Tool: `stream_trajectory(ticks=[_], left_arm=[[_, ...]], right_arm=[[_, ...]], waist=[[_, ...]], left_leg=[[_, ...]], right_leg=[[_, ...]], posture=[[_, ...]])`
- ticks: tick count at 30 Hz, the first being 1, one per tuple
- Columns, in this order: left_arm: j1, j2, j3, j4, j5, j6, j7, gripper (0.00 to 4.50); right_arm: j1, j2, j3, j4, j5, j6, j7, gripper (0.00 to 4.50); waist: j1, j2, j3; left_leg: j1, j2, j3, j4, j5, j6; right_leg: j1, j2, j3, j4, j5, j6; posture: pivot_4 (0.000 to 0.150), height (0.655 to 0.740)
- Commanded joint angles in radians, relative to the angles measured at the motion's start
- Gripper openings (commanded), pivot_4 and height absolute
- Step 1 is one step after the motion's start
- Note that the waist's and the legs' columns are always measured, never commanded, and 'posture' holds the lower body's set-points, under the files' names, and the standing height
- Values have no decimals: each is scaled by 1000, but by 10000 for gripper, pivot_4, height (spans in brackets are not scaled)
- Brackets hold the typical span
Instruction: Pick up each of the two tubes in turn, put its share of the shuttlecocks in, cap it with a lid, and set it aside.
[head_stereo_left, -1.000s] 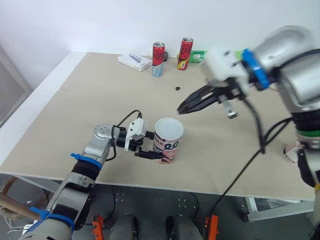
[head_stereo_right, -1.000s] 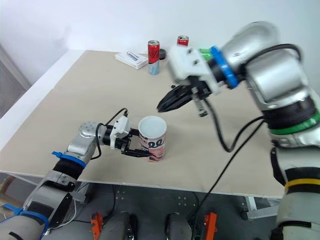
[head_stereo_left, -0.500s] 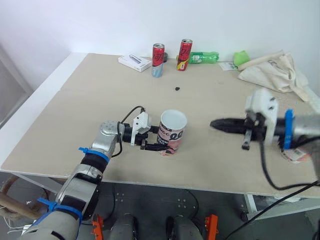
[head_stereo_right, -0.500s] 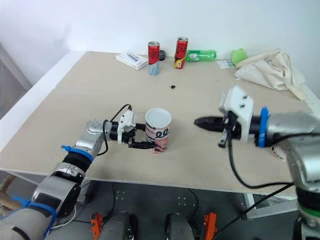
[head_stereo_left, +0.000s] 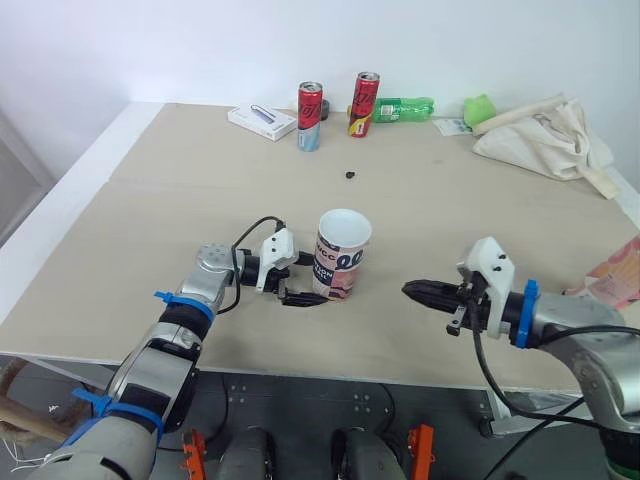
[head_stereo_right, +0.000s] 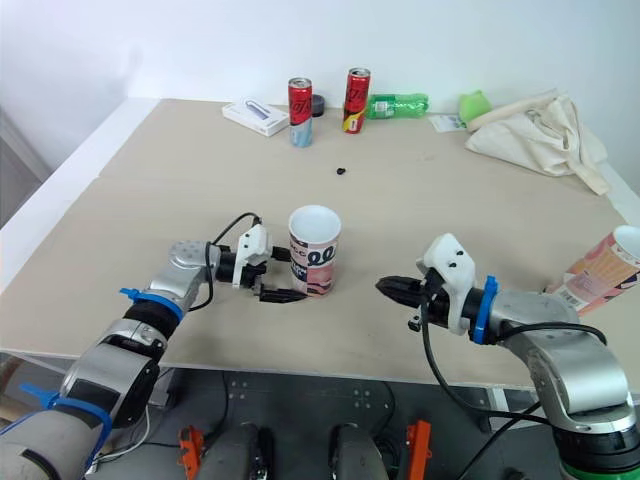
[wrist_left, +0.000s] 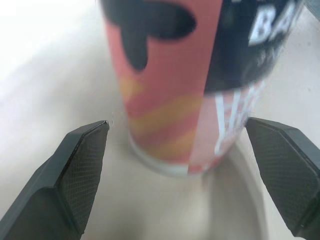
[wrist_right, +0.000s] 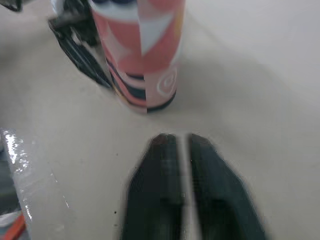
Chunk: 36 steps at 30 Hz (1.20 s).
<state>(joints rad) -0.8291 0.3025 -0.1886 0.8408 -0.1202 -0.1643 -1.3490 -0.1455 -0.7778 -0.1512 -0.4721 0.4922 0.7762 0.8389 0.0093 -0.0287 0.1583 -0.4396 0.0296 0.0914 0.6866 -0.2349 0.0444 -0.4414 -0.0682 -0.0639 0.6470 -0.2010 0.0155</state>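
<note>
Pink-and-black printed cardboard tube (head_stereo_left: 340, 255), upright on the beige table (head_stereo_left: 180, 180), looks light and crushable, so grab low near the base, where the wide-open left gripper (head_stereo_left: 303, 279) straddles it without touching; right gripper (head_stereo_left: 410, 290) is pinched together, empty.

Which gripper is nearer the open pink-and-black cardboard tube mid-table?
Left. The left gripper, open, flanks the base of the pink-and-black tube without touching; the right gripper, shut, sits apart on its right, pointing at it.

Bare table (head_stereo_left: 440, 215) right of tube (head_stereo_left: 340, 262)
</note>
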Motion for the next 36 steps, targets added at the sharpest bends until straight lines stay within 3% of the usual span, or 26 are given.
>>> stream_trajectory(ticks=[1, 5, 10, 15, 18, 26, 36], left_arm=[[39, 53, 17, -116, -18, 0, -37, 45000], [78, 120, 33, -219, -24, 6, -42, 45000], [142, 215, 79, -377, -91, 68, -66, 45000], [291, 358, 182, -634, -252, 319, -89, 45000], [397, 424, 215, -764, -308, 350, -112, 45000], [513, 419, 243, -910, -353, 391, -16, 45000], [559, 400, 234, -965, -368, 404, 63, 45000]], right_arm=[[4, -9, 3, 6, 12, -13, 10, 24785], [-13, 2, 12, 60, 7, -37, 17, 44099], [-33, 45, 45, 76, 24, -44, 9, 44099], [-77, 189, 145, 107, -22, -90, -76, 44099], [-118, 245, 209, 151, -65, -122, -100, 44099], [-225, 333, 281, 258, -88, -163, -88, 44099], [-316, 415, 307, 410, -137, -242, -105, 44099]], waist=[[0, 0, 0], [0, 0, 0], [0, 0, 0], [-12, 0, 1], [-11, 1, 1], [0, 2, 2], [-2, 2, 2]], left_leg=[[0, 0, 0, 0, -1, 0], [0, 0, 0, 0, -4, -1], [1, 0, 0, 0, -4, -1], [2, 3, 0, 0, -3, -2], [2, 6, -1, 0, -2, -4], [2, 6, -1, 1, 1, -8], [2, 8, -1, 0, 1, -8]], right_leg=[[0, 0, 0, 0, -1, 0], [0, 0, 0, 0, -4, 1], [0, 0, 0, 0, -4, 1], [0, 3, 1, 0, -4, 2], [0, 5, 1, 0, -5, 1], [1, 7, 3, 0, -5, -2], [1, 11, 4, 1, -3, -1]], posture=[[1500, 7400], [1500, 7400], [1500, 7400], [1500, 7400], [1500, 7400], [1500, 7400], [1500, 7400]])
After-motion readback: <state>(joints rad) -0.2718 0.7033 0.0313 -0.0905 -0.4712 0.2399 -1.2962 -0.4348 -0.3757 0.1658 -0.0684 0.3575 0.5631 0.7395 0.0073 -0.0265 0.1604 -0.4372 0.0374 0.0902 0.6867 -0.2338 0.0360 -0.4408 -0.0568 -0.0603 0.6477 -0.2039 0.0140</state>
